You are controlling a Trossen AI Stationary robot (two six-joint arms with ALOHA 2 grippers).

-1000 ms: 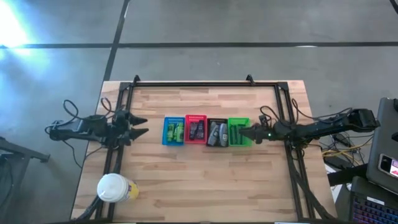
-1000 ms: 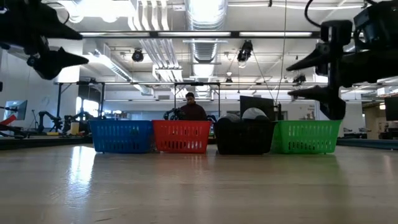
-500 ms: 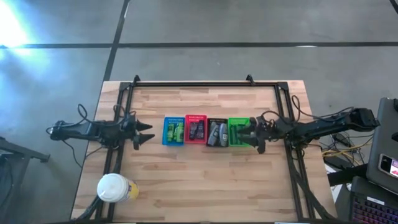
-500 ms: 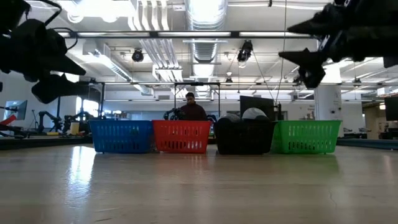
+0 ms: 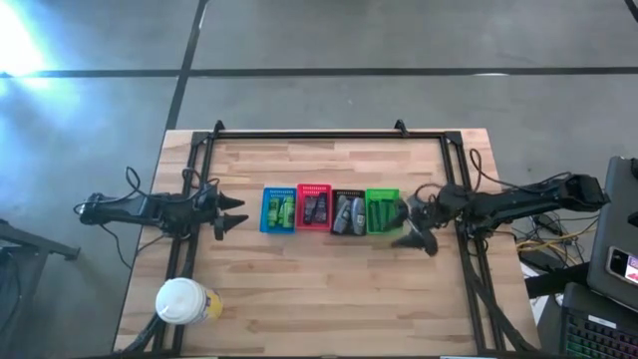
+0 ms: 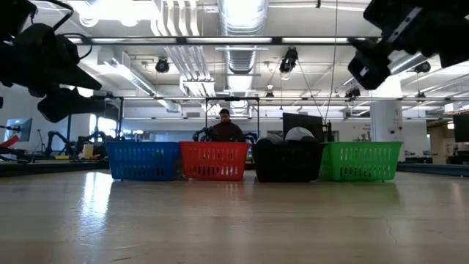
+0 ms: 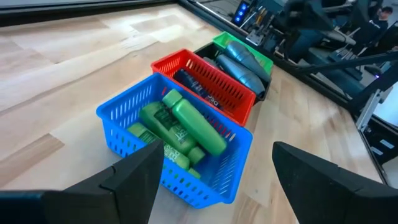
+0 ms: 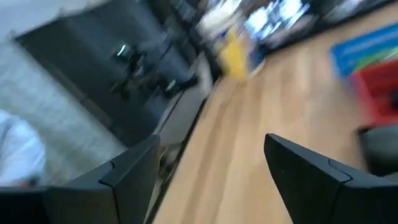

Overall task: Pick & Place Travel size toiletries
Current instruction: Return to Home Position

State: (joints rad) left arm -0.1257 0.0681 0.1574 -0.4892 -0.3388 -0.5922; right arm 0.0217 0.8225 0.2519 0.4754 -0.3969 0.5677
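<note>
The toiletries lie sorted in a row of four slotted baskets at mid-table. Bright green bottles point(image 7: 184, 126) fill the blue basket point(image 5: 278, 210). Dark purplish packets point(image 7: 198, 89) sit in the red basket point(image 5: 314, 209), and grey tubes point(image 7: 244, 65) in the black basket point(image 5: 348, 212). Thin dark sticks point(image 5: 378, 212) are in the green basket point(image 5: 383, 211). My left gripper point(image 5: 237, 212) hovers open and empty just left of the blue basket. My right gripper point(image 5: 409, 228) hangs open and empty off the green basket's right, near corner, high above the table in the low view point(image 6: 368, 64).
A large white-lidded cup point(image 5: 183, 301) stands by the table's near left corner. A black frame rail point(image 5: 309, 134) runs along the far edge and down both sides. Bare wood lies in front of and behind the basket row. A person point(image 6: 226, 128) sits far behind the baskets.
My right gripper has pulled back from over the green basket toward the table's right and near edge, rising and turning as it went; its wrist view is blurred by the motion. My left gripper dipped a little and turned, then held still. The baskets have stayed put.
</note>
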